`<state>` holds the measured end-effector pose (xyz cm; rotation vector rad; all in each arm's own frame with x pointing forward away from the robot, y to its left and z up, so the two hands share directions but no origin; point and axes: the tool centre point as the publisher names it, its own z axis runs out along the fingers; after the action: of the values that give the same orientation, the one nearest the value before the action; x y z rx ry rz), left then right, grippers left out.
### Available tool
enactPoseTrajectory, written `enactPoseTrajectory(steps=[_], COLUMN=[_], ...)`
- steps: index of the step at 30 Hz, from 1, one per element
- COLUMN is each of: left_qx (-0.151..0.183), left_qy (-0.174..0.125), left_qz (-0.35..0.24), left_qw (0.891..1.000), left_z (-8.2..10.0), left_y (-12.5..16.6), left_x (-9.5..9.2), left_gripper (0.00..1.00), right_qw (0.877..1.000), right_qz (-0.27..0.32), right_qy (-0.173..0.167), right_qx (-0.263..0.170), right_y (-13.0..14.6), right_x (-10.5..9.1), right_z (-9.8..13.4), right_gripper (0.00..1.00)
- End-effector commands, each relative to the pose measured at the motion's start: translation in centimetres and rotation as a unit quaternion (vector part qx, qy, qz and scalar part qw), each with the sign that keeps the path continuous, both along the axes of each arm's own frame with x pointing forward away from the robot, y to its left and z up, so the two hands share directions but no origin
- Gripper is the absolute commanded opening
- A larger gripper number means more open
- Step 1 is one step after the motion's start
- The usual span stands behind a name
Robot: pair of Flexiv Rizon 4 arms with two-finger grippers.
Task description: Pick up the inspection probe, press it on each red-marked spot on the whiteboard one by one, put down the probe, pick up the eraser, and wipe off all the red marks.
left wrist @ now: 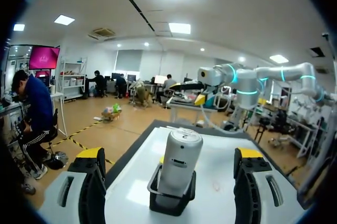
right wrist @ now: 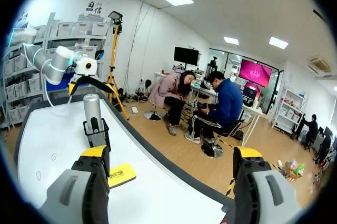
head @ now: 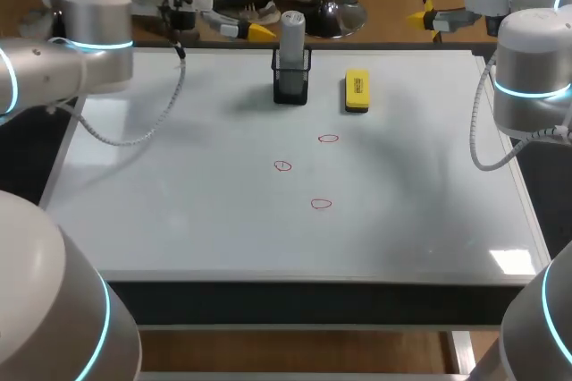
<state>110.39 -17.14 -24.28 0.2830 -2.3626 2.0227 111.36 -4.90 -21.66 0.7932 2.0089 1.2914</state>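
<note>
Currently probe (head: pixel 292 34) upright in holder (head: pixel 291 88), eraser (head: pixel 357 92) beside; left gripper (left wrist: pixel 169 156), right gripper (right wrist: pixel 171 154) wide open, empty.

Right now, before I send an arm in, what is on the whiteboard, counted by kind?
probe: 1, standing upright in the holder
holder: 1
eraser: 1, yellow, lying beside the holder
red marks: 3
total: 6
</note>
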Motion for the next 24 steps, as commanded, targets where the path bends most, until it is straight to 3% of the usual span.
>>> enactPoseTrajectory(steps=[1, 24], left_qx=[-0.016, -0.012], left_qy=[-0.002, 0.000], left_qz=[-0.034, -0.043], left_qw=[0.999, 0.999], left_z=[-0.8, -3.7], left_y=[-1.2, -5.8], left_x=[0.5, -1.2], left_gripper=[1.00, 1.00], right_qw=[1.000, 1.000], right_qz=[0.001, 0.001], right_qy=[0.001, 0.001], right_qx=[0.000, 0.000], right_y=[0.0, 0.0], right_x=[0.0, 0.0], right_z=[0.0, 0.0], right_gripper=[1.00, 1.00])
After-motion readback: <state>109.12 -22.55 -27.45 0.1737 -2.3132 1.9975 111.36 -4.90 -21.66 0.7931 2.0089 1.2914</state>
